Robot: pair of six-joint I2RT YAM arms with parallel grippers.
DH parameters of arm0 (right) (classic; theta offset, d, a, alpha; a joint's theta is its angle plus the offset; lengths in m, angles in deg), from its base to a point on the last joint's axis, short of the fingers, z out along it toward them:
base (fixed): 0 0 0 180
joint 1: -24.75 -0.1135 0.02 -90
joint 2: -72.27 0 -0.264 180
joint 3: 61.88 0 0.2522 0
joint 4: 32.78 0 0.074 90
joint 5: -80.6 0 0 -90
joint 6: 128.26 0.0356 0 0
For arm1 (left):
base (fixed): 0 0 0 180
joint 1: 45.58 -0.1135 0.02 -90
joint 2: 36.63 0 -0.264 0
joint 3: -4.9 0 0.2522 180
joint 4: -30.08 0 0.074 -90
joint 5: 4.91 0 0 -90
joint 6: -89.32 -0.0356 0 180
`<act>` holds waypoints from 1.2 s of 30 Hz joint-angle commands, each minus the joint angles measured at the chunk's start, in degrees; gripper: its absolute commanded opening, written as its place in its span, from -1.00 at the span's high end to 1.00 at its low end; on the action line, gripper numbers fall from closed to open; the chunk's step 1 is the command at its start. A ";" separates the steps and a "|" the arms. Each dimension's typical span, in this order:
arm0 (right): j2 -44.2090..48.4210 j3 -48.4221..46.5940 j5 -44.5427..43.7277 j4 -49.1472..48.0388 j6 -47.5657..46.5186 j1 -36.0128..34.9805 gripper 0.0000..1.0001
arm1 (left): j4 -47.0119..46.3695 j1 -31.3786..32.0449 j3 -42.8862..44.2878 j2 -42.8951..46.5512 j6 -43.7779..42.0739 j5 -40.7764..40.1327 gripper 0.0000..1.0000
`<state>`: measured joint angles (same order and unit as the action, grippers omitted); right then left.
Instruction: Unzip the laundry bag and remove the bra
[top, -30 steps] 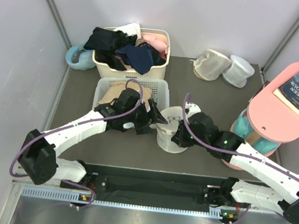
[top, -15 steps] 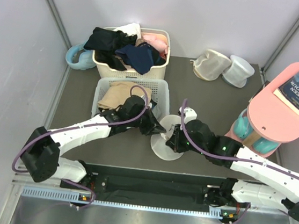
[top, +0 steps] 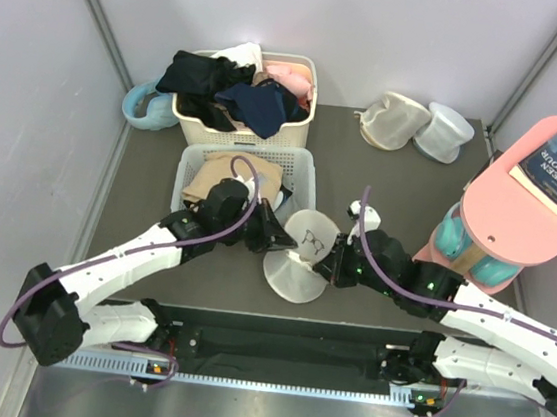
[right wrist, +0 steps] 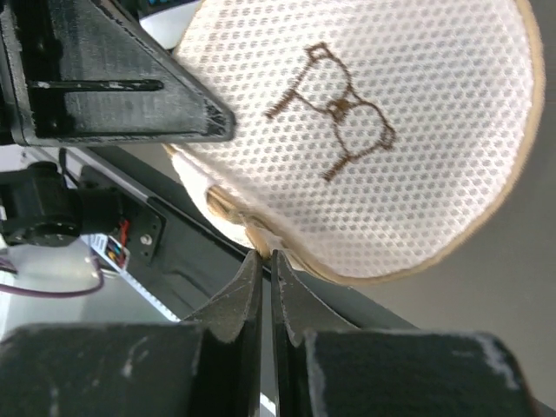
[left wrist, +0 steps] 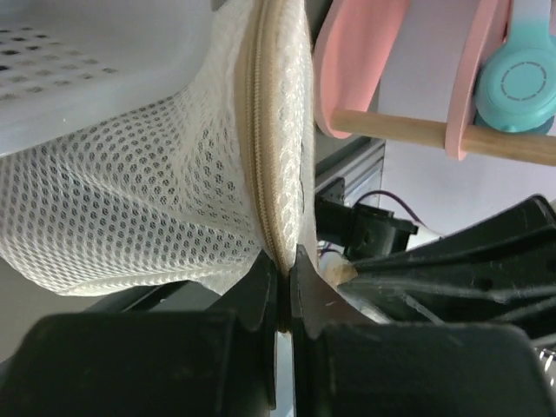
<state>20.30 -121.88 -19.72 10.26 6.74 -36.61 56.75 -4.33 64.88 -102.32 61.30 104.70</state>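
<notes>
Near the middle of the counter's near edge, the laundry bag [top: 298,259] is held between both arms, tipped so that its flat face turns up and toward the far edge. The left gripper [top: 273,236] has its fingers pressed almost together on the seam beside the zip [left wrist: 263,130]. The right gripper [top: 332,267] likewise nips a thin fold at the rim, though I cannot tell whether that fold is the zip pull.

To unzip well, one hand should anchor the fabric close to the slider. The other should draw the pull along the curve of the rim rather than away from it, so the mesh stays taut and the teeth do not jam.

The bag is a round cream-beige drum of honeycomb mesh with a beige zip tape. A dark bra pictogram [right wrist: 334,113] marks its face, and its side wall is slack and bulging. No bra shows; presumably it is inside.
</notes>
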 commanded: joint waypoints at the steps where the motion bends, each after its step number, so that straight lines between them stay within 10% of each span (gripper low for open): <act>1: -1.55 -2.80 -3.13 10.89 1.42 -0.16 1.00 | -0.06 -6.27 -2.53 4.43 -1.51 6.39 1.00; 13: -1.30 -5.26 -0.83 3.42 2.81 -8.33 0.99 | 8.62 -6.27 -1.66 11.19 -2.03 -2.12 1.00; 21: -12.44 -19.92 -11.44 12.00 5.99 -11.05 0.12 | 12.14 -0.14 -2.18 12.43 4.82 -12.91 1.00; 36: -28.36 -32.68 -15.25 19.67 5.02 -15.19 -0.17 | 13.90 4.09 0.19 11.55 8.86 -21.28 1.00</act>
<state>-7.19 -150.80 -32.40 27.98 11.50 -50.62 72.14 -1.29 63.13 -91.13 67.62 86.91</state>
